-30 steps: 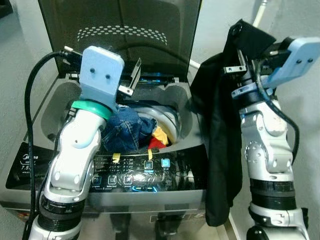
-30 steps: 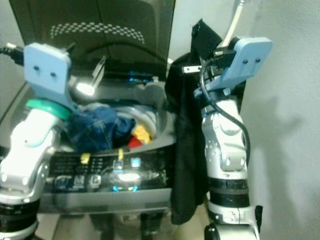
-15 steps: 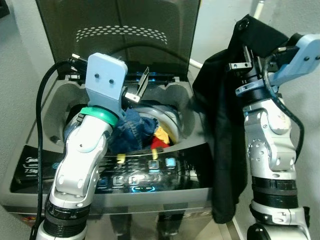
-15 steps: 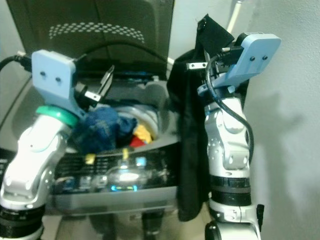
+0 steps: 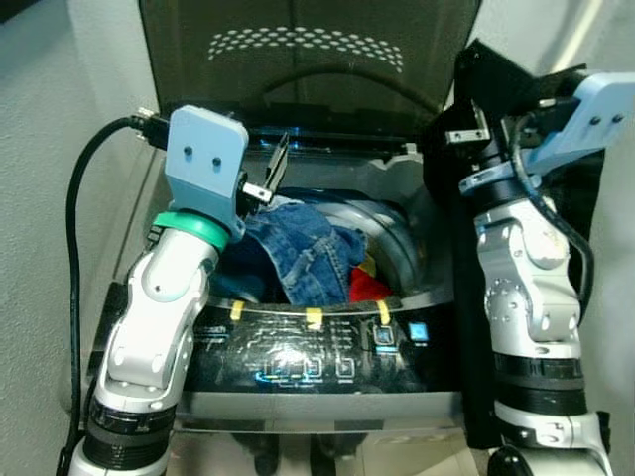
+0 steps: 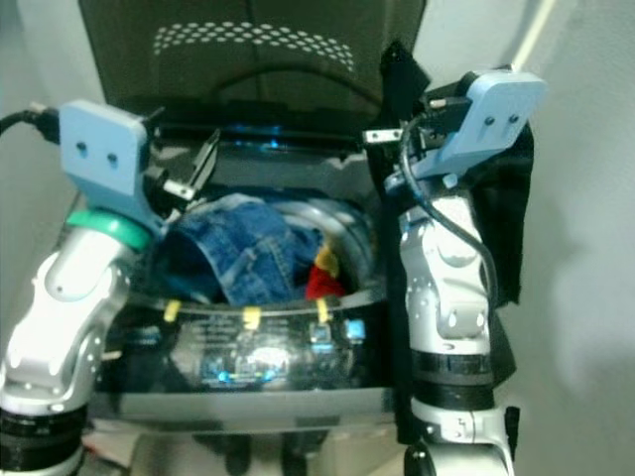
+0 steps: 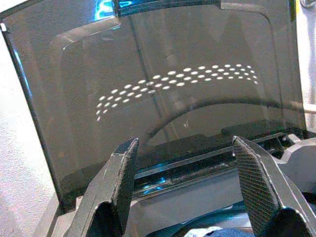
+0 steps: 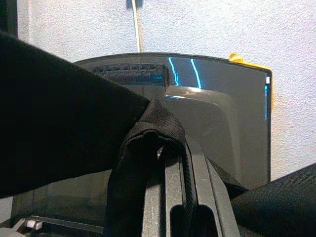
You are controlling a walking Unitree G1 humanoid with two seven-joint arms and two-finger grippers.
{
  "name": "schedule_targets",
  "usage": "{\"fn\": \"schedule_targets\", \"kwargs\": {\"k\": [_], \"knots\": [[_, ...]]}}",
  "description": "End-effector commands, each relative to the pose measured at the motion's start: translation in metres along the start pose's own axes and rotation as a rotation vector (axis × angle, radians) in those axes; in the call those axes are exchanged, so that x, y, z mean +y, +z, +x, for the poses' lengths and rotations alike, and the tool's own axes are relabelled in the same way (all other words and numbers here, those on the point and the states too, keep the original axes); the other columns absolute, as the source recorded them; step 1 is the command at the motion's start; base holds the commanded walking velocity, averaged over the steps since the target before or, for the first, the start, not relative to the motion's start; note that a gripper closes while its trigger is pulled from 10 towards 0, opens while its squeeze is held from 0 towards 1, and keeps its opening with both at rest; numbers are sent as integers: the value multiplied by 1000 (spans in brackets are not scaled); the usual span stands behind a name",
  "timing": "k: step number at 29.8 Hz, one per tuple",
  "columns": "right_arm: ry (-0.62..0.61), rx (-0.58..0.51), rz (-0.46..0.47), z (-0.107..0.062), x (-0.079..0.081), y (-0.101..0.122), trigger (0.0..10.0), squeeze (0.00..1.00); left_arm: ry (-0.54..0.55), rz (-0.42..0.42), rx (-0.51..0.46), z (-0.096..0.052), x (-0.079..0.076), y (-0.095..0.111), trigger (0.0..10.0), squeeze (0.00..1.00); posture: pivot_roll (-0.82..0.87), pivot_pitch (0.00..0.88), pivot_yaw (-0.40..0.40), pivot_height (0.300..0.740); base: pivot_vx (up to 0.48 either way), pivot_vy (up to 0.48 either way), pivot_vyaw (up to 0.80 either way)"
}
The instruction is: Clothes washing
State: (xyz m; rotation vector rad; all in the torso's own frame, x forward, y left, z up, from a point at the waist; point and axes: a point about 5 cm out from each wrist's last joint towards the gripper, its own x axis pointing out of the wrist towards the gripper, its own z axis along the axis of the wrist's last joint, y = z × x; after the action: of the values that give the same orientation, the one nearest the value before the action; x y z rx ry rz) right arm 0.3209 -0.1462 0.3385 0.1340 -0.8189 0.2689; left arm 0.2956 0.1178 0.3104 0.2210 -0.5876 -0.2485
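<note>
No text can be read — the washer's control panel shows only blurred glowing icons.

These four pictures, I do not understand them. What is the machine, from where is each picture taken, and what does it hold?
It is a humanoid robot at a top-loading washing machine whose lid stands open. Two pictures come from the head's two eyes, looking down; two come from cameras on the wrists. Blue jeans and something red lie in the drum. The left claw is open and empty, pointing at the lid. The right claw is shut on a black garment, which hangs beside the washer.
</note>
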Motion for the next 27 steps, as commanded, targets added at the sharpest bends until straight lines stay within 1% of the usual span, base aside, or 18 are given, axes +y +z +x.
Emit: {"fn": "schedule_targets", "kwargs": {"k": [1, 11, 15, 20, 22, 27], "knots": [[9, -26, -4, 1, 0, 6, 10000, 0, -19, 2, 7, 0, -4, -2, 10000, 0, 63, 60, 1, 740, 0, 0, 0], [10, -25, -3, 1, 0, 5, 10000, 0, -21, -4, 7, 0, -6, -2, 10000, 0, 62, 55, 1, 740, 0, 0, 0], [11, -25, -3, 1, 0, 5, 10000, 0, -10, -18, 16, 1, -4, -3, 10000, 0, 60, 53, 1, 740, 0, 429, 0], [12, -25, -3, 1, 1, 5, 10000, 0, -10, -13, 14, 1, -4, -4, 10000, 0, 59, 50, 1, 740, 0, 472, 0], [12, -26, -3, 1, 0, 5, 10000, 0, -16, 3, 11, 1, -4, -3, 10000, 0, 59, 50, 0, 740, 0, 0, 0], [10, -27, -3, 2, 0, 5, 10000, 0, -14, 6, 9, 2, -4, -3, 10000, 0, 61, 53, 2, 740, 0, 0, 0]]}}
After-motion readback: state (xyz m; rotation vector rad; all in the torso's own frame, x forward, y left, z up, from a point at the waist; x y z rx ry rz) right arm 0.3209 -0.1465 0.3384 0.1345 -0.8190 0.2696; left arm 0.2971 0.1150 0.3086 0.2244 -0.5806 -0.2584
